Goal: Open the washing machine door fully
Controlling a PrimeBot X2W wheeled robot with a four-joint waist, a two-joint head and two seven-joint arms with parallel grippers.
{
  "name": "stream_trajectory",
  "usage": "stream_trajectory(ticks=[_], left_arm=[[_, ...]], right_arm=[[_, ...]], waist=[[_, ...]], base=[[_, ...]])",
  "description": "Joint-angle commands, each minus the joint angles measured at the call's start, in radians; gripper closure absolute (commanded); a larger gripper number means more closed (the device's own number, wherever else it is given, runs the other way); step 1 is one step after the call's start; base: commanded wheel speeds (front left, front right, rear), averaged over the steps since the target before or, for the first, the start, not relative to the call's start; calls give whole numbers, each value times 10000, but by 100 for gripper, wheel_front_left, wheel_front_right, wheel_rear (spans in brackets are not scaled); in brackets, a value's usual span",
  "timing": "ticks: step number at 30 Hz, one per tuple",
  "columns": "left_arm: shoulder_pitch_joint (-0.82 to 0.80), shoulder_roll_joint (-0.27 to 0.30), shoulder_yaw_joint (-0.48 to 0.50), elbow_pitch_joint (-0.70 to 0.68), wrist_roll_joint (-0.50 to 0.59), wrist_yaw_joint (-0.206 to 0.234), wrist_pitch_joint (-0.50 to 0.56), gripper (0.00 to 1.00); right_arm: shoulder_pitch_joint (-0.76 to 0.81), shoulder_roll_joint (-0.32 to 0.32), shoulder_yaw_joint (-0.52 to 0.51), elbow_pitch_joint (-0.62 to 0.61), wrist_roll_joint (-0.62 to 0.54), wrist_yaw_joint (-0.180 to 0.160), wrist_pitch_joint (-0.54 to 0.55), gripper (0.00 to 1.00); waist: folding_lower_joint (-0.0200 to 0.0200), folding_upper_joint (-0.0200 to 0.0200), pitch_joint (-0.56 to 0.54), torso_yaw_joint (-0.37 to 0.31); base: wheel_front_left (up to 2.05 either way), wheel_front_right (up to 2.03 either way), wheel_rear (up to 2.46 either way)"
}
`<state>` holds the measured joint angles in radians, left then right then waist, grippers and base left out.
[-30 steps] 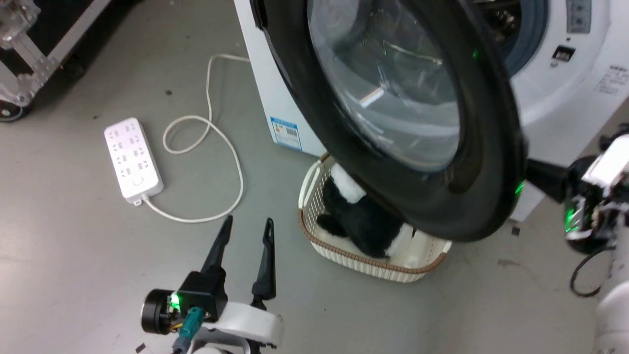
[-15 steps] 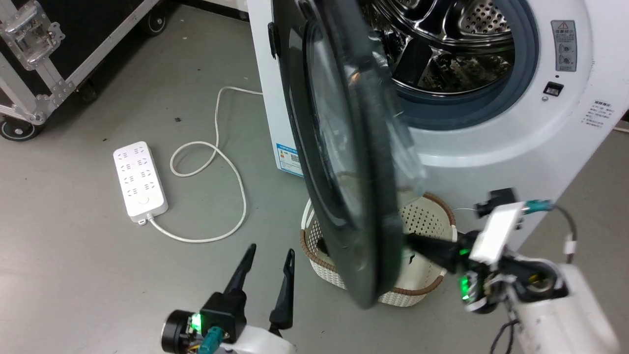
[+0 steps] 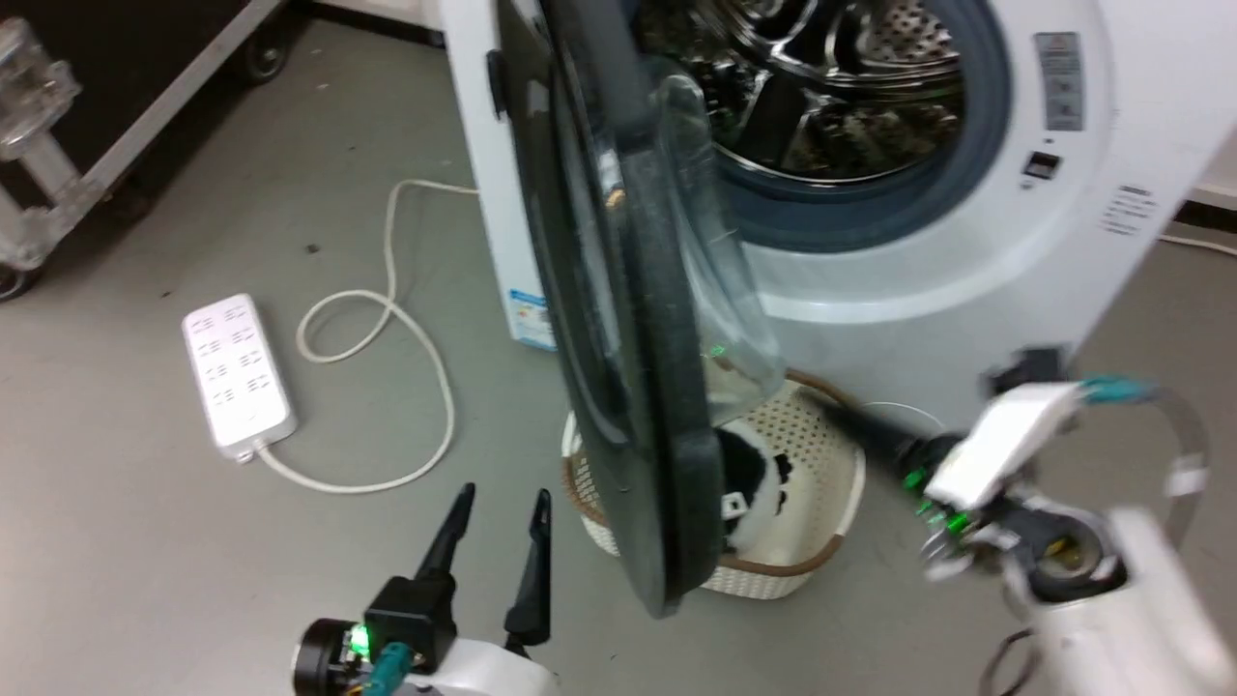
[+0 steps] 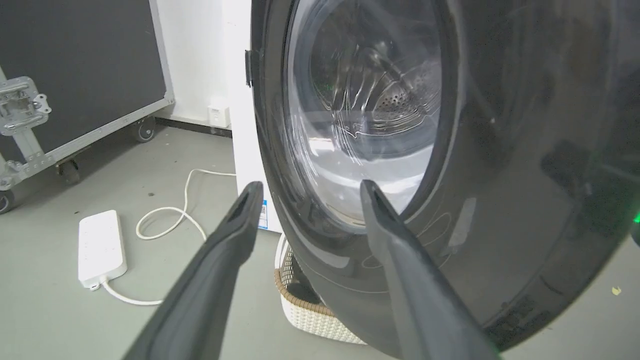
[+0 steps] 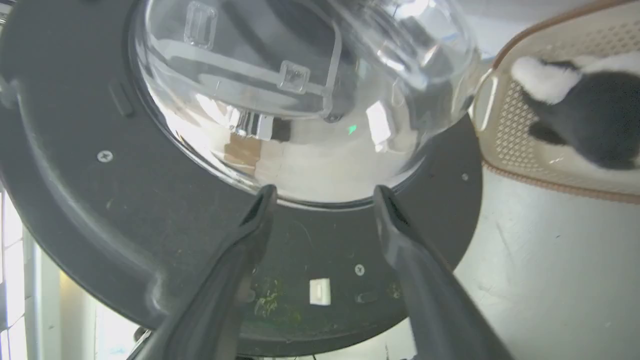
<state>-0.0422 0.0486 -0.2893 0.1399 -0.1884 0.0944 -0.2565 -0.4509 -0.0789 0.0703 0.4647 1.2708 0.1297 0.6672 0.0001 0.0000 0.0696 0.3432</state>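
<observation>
The washing machine is white, with its steel drum exposed. The washing machine door, glossy black with a bulging glass bowl, stands swung out and is seen nearly edge-on. My right gripper points at the door's inner side, just beside the glass. In the right wrist view the right gripper is open before the inner face of the door, with nothing between its fingers. My left gripper is open, low on the door's outer side. In the left wrist view the left gripper faces the door's front.
A cream laundry basket holding a black-and-white plush toy sits on the floor under the door. A white power strip and its looping cable lie to the left. A wheeled black case stands at far left.
The door has swung out from facing me to edge-on. My right gripper was shut at the door's rim and now stands open on its inner side. The camera has shifted.
</observation>
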Motion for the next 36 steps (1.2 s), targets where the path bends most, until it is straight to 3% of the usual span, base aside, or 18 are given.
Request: stream_trajectory(ticks=[1,2,4,6,7,11,15,20,27,31,36], left_arm=[[-13,16,146,-59,-27,4,-53,0],[-13,16,146,-59,-27,4,-53,0],[-19,16,315,-98,-61,-20,-53,0],[-108,16,560,-94,-47,-132,-53,0],[-108,16,560,-94,-47,-132,-53,0],[-145,116,963,-64,176,-338,-53,0],[34,139,1471,-174,181,-422,-53,0],[373,121,2093,-460,96,-534,-53,0],[819,119,2370,-540,239,-980,-53,0],[991,97,2496,-587,307,-1056,-53,0],[1056,71,2519,-488,378,-1164,-53,0]], right_arm=[[122,-400,-147,-585,-594,10,-704,0],[122,-400,-147,-585,-594,10,-704,0],[234,-831,-235,-1363,-1469,10,-1843,0],[631,-1710,123,-2509,-3090,10,-3705,0],[631,-1710,123,-2509,-3090,10,-3705,0],[1449,-3017,962,-3490,-5508,10,-6095,0],[2304,-3437,767,-3766,-7500,10,-7918,0],[3578,-2500,-293,-4104,-9476,10,-8905,0],[5416,-364,-1244,-4446,-11103,10,-9225,0],[5893,117,-1425,-4414,-11336,10,-9277,0],[6113,261,-1378,-4460,-11451,10,-9286,0]], waist=[[-1,0,-105,-319],[-1,0,-105,-319],[-1,0,-184,-608],[-1,0,-382,-975],[-1,0,-382,-975],[-1,0,-774,-1507],[-1,0,-912,-2024],[-1,0,-883,-2576],[-1,0,-678,-3025],[-1,0,-629,-3081],[-1,0,-637,-3017]], base=[[0,0,0],[0,0,0],[0,0,0],[0,0,0],[0,0,0],[0,0,0],[0,0,0],[0,0,0],[0,0,0],[0,0,0],[0,0,0]])
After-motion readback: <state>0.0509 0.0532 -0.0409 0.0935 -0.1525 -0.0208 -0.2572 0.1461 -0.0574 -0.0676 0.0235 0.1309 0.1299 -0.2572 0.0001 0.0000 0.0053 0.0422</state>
